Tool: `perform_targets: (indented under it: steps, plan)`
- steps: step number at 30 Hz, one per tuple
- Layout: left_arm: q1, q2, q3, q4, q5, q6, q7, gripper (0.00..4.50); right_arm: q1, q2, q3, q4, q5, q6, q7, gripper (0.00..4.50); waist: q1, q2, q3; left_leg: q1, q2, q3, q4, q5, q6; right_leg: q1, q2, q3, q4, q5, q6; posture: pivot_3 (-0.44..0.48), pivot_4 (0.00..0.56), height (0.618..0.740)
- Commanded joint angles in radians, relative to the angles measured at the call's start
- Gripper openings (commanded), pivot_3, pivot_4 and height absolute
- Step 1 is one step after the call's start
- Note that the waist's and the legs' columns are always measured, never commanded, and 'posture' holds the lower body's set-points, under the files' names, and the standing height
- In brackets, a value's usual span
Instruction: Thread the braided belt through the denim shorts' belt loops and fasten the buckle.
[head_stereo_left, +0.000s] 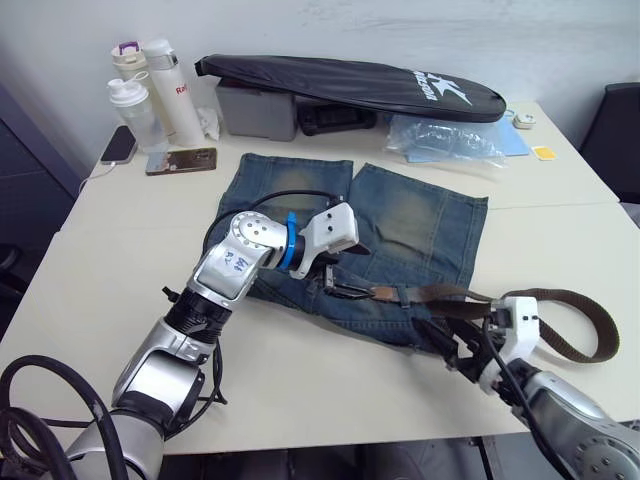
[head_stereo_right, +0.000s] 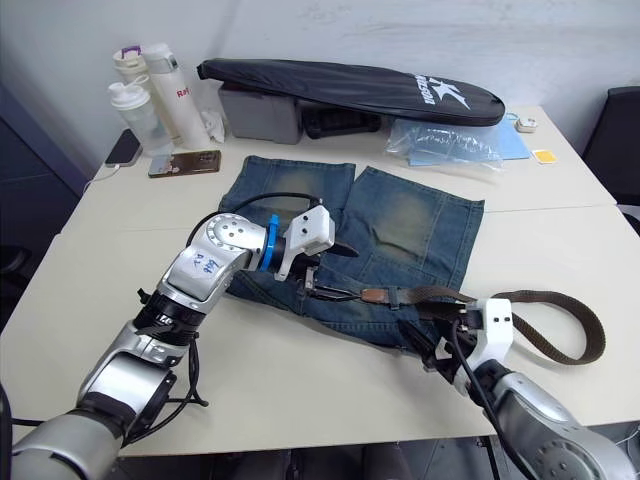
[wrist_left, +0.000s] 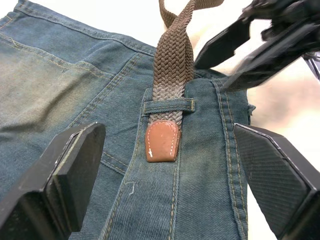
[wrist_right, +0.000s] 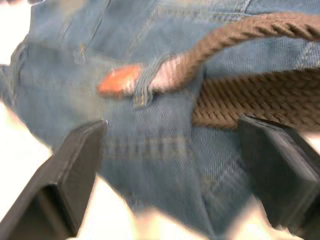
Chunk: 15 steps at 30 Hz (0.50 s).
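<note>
Left arm (head_stereo_left: 215, 275): silver metal segments, blue ring at wrist, white wrist housing, black cable looped above, blue handwriting on casing. Right arm (head_stereo_left: 560, 410): silver shell, white wrist block, black cables. Fingers (wrist_left: 75, 165): black, ribbed pads.

The long black zipped bag (head_stereo_left: 350, 85) at the top centre of the head views carries white lettering and a star-like logo near its right end, too small to read. The white bottle (head_stereo_left: 172, 90) at upper left bears red letters beginning "Ra"; the rest is hidden.
</note>
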<state>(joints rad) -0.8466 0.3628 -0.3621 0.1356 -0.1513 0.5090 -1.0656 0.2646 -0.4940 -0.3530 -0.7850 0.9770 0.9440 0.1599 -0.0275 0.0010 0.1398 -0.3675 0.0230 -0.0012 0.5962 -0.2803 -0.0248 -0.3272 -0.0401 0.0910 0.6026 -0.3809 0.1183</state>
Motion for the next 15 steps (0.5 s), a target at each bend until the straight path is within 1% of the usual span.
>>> perform_targets:
  steps: [1,2,3,4,6,7,11,12,13,15]
  plan:
    - [-0.036,0.007,0.010,0.008,0.003,-0.036,-0.024,4.50,0.032,-0.123,0.005,-0.115,-0.004,0.018,0.055,4.41,0.000,-0.001,0.001,0.000,0.000,0.000,0.000,0.000,0.000,0.000,0.001,0.000,0.000,0.000,0.000,0.000,0.150,0.740]
    - [-0.043,0.010,0.010,0.020,0.007,-0.045,-0.029,4.50,0.028,-0.135,0.008,-0.117,-0.021,0.006,0.047,4.41,0.000,-0.003,0.002,0.000,0.000,0.000,0.000,0.000,0.000,0.000,0.002,0.000,0.000,0.000,0.000,0.000,0.150,0.740]
    - [-0.049,0.011,0.009,0.033,0.010,-0.055,-0.034,4.50,0.021,-0.146,0.016,-0.120,-0.037,-0.005,0.046,3.89,0.001,-0.003,0.002,0.000,0.001,-0.001,0.000,0.000,0.000,0.000,0.002,0.000,-0.002,0.000,0.000,0.000,0.150,0.740]
    - [-0.056,0.010,0.006,0.047,0.014,-0.067,-0.039,4.50,0.005,-0.166,0.033,-0.123,-0.056,-0.008,0.049,3.61,0.001,-0.003,0.002,0.000,0.001,-0.001,0.000,0.000,0.000,0.000,0.002,0.000,-0.003,0.000,0.000,0.000,0.150,0.740]
    - [-0.069,0.006,-0.007,0.073,0.025,-0.102,-0.058,4.50,-0.042,-0.196,0.083,-0.118,-0.113,-0.011,0.043,2.66,0.001,-0.003,0.002,0.000,0.000,-0.001,0.001,0.001,0.000,0.000,0.002,0.000,-0.002,0.000,0.000,0.000,0.150,0.740]
    - [-0.076,0.002,-0.014,0.086,0.030,-0.115,-0.067,4.50,-0.067,-0.197,0.110,-0.107,-0.140,-0.017,0.035,2.08,0.001,-0.003,0.002,0.000,0.000,-0.001,0.001,0.001,0.001,0.000,0.002,0.000,-0.002,0.000,0.000,0.000,0.150,0.740]
    - [-0.106,-0.030,-0.036,0.153,0.065,-0.171,-0.076,4.50,-0.132,-0.169,0.216,-0.050,-0.235,-0.029,0.009,0.16,0.006,-0.003,0.002,-0.001,-0.001,-0.002,0.001,0.002,0.002,-0.001,0.002,-0.001,-0.002,0.000,0.000,0.000,0.150,0.740]
    - [-0.115,-0.033,-0.052,0.172,0.089,-0.208,-0.077,4.50,-0.142,-0.172,0.249,-0.033,-0.267,-0.027,0.006,0.07,0.009,-0.003,0.002,-0.002,-0.001,-0.003,0.001,0.002,0.002,-0.001,0.002,-0.002,-0.002,0.000,0.000,0.000,0.150,0.740]
    - [-0.122,-0.035,-0.065,0.189,0.113,-0.244,-0.074,4.50,-0.146,-0.178,0.280,-0.021,-0.300,-0.025,0.004,0.07,0.012,-0.003,0.002,-0.002,-0.002,-0.004,0.001,0.002,0.002,-0.001,0.002,-0.002,-0.002,0.000,0.000,0.000,0.150,0.740]
    - [-0.140,-0.054,-0.072,0.224,0.146,-0.274,-0.041,4.50,-0.149,-0.150,0.320,0.005,-0.341,-0.028,-0.018,0.07,0.016,-0.003,0.002,-0.002,-0.004,-0.003,0.001,0.002,0.003,-0.002,0.001,-0.002,-0.001,0.000,0.000,0.000,0.150,0.740]
